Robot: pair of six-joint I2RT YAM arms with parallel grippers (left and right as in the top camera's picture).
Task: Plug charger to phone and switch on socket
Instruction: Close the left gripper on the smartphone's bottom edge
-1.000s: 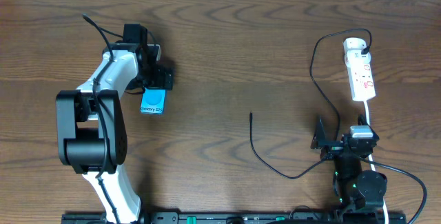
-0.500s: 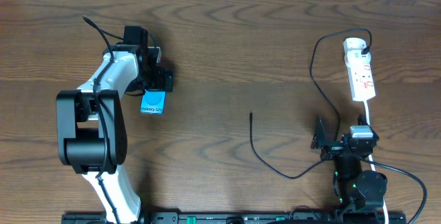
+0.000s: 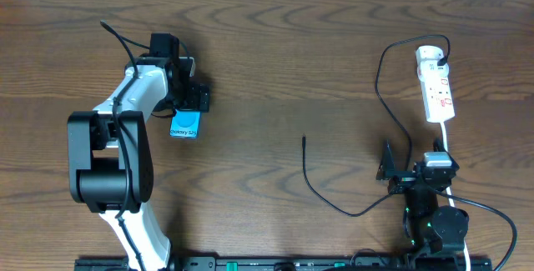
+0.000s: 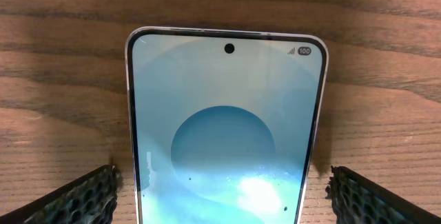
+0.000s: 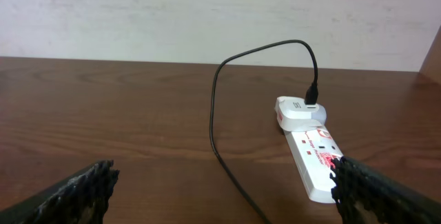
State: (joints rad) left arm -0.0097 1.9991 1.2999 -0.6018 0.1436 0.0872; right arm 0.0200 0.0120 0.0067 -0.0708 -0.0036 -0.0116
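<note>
Overhead, the left arm (image 3: 125, 112) reaches up the left side of the frame, and the left gripper (image 3: 188, 104) sits over the upper end of the phone (image 3: 185, 124). The phone lies flat on the wooden table (image 3: 267, 54) in the upper left, with only its bright blue lower end showing. In the left wrist view, the phone (image 4: 226, 127) lies screen up between the two fingers (image 4: 83, 196). They stand wide apart, one on each side, each with a strip of wood between it and the phone's edge.

Right of centre, the plug tip (image 3: 304, 139) of the charger (image 3: 350, 213) lies loose on the wood. Its black cable curves down, then right and up past the right gripper (image 3: 389, 171) at lower right. It then loops to a white adapter (image 5: 298, 110) plugged into the far end of the socket (image 3: 435, 83), which lies at the upper right edge. In the right wrist view, the fingers (image 5: 69, 196) are spread wide and hold nothing, and the socket (image 5: 313, 158) lies ahead, well apart.
</note>
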